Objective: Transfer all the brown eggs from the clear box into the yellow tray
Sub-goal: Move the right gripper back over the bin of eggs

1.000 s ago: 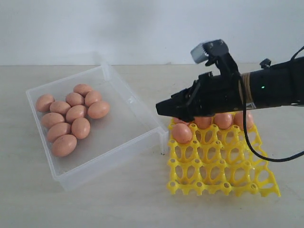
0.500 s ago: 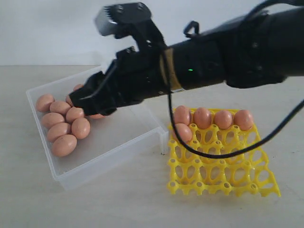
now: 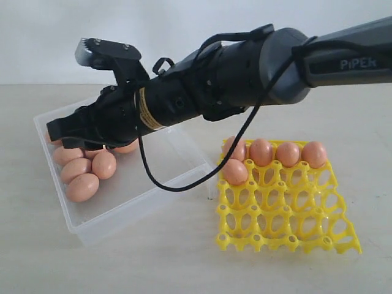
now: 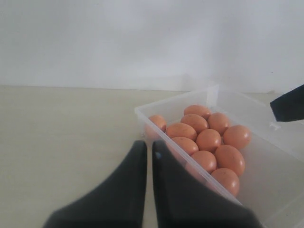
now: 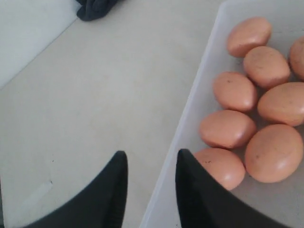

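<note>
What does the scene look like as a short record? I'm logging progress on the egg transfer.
yellow tray: five brown eggs, four in the far row, one in the next row; other cells empty
clear box: remaining eggs clustered, at least ten visible
right gripper: above the box's side wall, jaws apart, nothing between them
left gripper: outside the box, jaws nearly together, empty
task status: unfinished
</note>
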Robot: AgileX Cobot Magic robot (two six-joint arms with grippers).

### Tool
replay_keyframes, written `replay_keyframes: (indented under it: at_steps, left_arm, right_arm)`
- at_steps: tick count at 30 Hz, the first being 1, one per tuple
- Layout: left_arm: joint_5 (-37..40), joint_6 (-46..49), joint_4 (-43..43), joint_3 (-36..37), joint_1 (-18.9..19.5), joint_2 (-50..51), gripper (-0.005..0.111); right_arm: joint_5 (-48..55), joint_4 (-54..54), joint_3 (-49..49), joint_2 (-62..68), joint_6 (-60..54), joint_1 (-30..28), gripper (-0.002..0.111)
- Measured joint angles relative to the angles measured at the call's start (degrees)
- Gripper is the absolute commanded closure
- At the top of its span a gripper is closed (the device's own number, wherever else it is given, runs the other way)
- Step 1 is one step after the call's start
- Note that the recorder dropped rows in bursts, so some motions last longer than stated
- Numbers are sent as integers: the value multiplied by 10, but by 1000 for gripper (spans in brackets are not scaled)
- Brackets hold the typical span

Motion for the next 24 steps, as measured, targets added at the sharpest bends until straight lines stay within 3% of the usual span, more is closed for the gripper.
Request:
replay_keyframes:
  at_steps: [2,3,6,10,14,19,24]
  left_arm:
    - [0,0,0,0,0,0,103]
    - [0,0,0,0,0,0,103]
    - [0,0,0,0,0,0,103]
    - [0,0,0,0,0,0,103]
    - [0,0,0,0,0,0,103]
    - [0,0,0,0,0,0,103]
    - [0,0,0,0,0,0,103]
  right_arm:
    - [-21,0,-4,6,-46,1,106]
    - [-40,0,-4,8,-84,1,108]
    - [-95,-1,-4,11,-175,1,108]
    - [-88,-1,-4,1,-167,2,108]
    - [-17,-3,-4,-10,-165,2,108]
    - [79,-4,-4,-36,-277,36,108]
    - [343,1,-4,-68,-444,134,108]
